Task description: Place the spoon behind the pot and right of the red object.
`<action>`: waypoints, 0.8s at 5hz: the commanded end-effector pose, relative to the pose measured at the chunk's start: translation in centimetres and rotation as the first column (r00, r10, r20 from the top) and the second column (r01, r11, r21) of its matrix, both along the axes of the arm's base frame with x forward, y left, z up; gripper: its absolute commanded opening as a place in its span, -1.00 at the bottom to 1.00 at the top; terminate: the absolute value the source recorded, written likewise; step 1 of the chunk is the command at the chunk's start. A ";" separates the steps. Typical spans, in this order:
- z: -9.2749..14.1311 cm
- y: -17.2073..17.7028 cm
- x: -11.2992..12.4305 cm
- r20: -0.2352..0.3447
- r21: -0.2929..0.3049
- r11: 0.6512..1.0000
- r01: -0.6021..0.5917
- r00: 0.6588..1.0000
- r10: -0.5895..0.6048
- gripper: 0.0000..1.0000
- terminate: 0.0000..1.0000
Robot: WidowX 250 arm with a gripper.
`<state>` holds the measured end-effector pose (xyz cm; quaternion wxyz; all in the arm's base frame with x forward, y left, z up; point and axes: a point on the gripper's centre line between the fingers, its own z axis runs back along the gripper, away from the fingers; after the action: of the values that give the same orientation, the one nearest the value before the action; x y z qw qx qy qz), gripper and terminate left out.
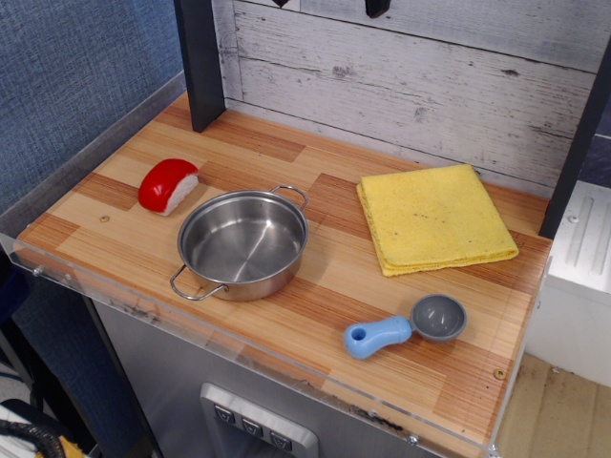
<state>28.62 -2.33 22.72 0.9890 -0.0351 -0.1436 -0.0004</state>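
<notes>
The spoon lies flat on the wooden tabletop at the front right, its grey bowl to the right and its light-blue handle pointing left. The shiny steel pot stands empty at the middle left, with wire loop handles at its front left and back right. The red object, red on top and white underneath, lies just behind and left of the pot. Only two dark fingertips of my gripper show at the top edge. They stand well apart, high above the table and far from the spoon, holding nothing.
A folded yellow cloth lies at the back right, behind the spoon. A dark post stands at the back left against the plank wall. A clear acrylic lip runs along the table's front edge.
</notes>
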 end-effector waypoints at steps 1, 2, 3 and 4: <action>0.0 0.0 0.0 0.000 0.000 1.000 0.000 1.000 0.000 1.00 -1.00; -0.8 -0.4 0.0 -0.061 0.109 0.967 0.232 0.972 -0.226 1.00 -1.00; -2.3 -2.2 -0.8 -0.083 0.095 0.922 0.374 0.926 -0.368 1.00 -1.00; -3.6 -4.4 -2.2 -0.114 0.091 0.868 0.489 0.871 -0.479 1.00 -1.00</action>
<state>26.34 -7.11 17.57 0.9645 -0.0161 -0.0616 -0.2563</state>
